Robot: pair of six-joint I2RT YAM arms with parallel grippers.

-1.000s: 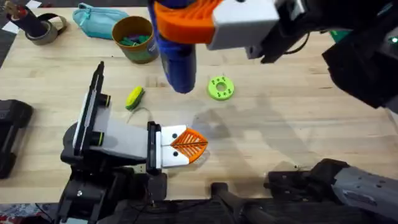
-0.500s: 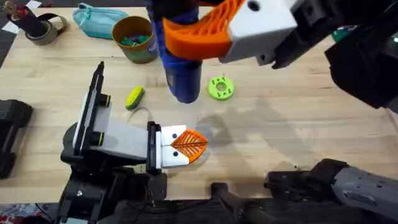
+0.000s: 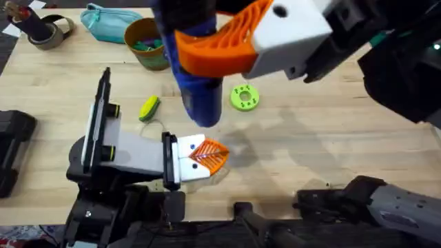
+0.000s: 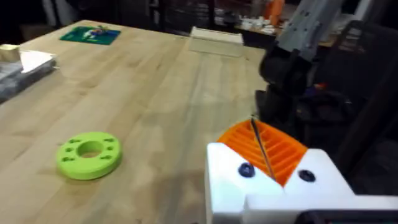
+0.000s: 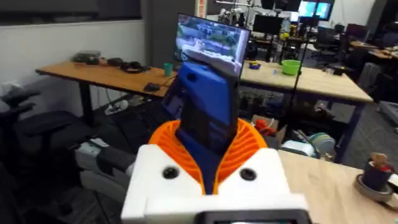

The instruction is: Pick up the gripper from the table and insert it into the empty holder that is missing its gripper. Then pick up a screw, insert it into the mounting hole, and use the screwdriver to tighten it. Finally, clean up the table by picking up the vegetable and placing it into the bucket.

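The orange ribbed gripper (image 3: 209, 156) sits in the white holder (image 3: 180, 165), which is the front of my left arm's body (image 3: 131, 155). In the left wrist view the gripper (image 4: 273, 144) stands on its white base (image 4: 273, 193), with a blue screw (image 4: 245, 170) and a dark one (image 4: 305, 176) in that base. My right gripper (image 3: 189, 48) hangs high, shut on the blue screwdriver (image 3: 198, 89). The yellow-green vegetable (image 3: 149, 108) lies on the table. The mustard bucket (image 3: 162, 58) stands behind it.
A green ring disc (image 3: 244, 97) lies right of the screwdriver. A teal pouch (image 3: 110, 22) and a tape roll (image 3: 45, 31) are at the back left. A black block (image 3: 10, 148) sits at the left edge. Bare wood stretches right of the holder.
My right gripper has lowered the screwdriver toward the holder. The holder and orange gripper have shifted slightly up and left.
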